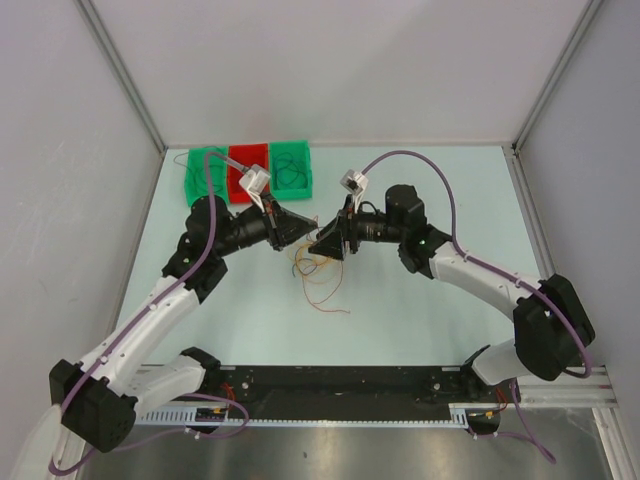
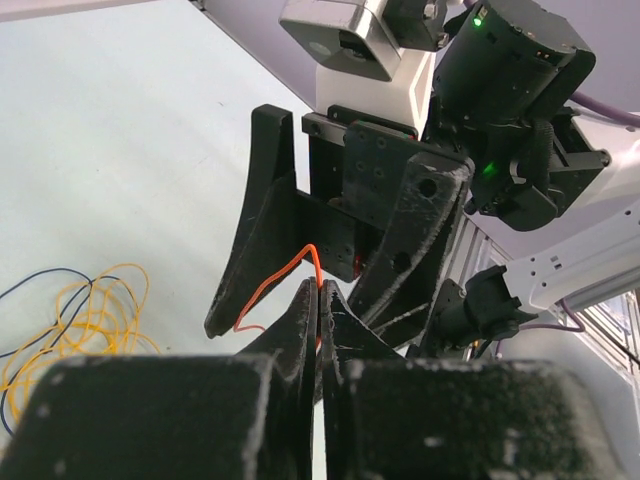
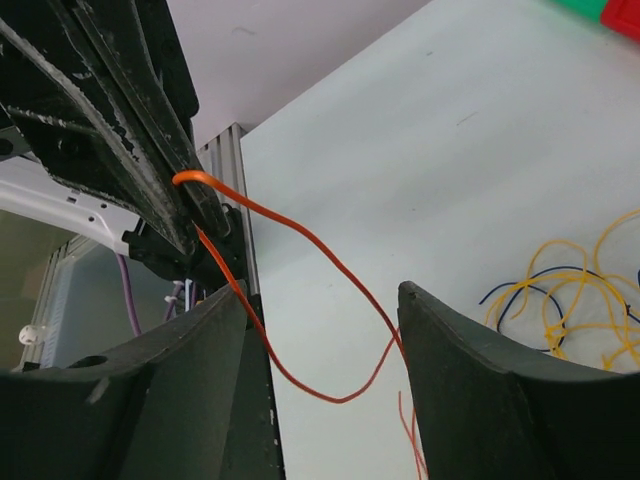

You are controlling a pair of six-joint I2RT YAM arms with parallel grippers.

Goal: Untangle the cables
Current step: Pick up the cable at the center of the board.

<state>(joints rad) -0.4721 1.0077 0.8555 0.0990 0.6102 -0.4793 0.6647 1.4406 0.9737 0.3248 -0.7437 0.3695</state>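
Note:
The cables [image 1: 316,272] lie as a loose tangle of yellow, orange and dark wires on the table, just in front of both grippers. My left gripper [image 1: 300,233] [image 2: 322,292] is shut on one orange cable [image 2: 276,276], pinched at its fingertips and held above the table. My right gripper [image 1: 322,245] [image 3: 320,295] faces it tip to tip with its jaws open. The orange cable [image 3: 312,242] loops down between its two fingers [image 3: 470,380], which are apart from it. In the left wrist view, yellow and blue cables [image 2: 82,322] lie at the lower left.
Three bins stand in a row at the back left: a green bin [image 1: 205,172], a red bin [image 1: 247,168] and another green bin [image 1: 293,167], some with wires inside. Grey walls enclose the table on three sides. A black rail [image 1: 340,380] runs along the near edge.

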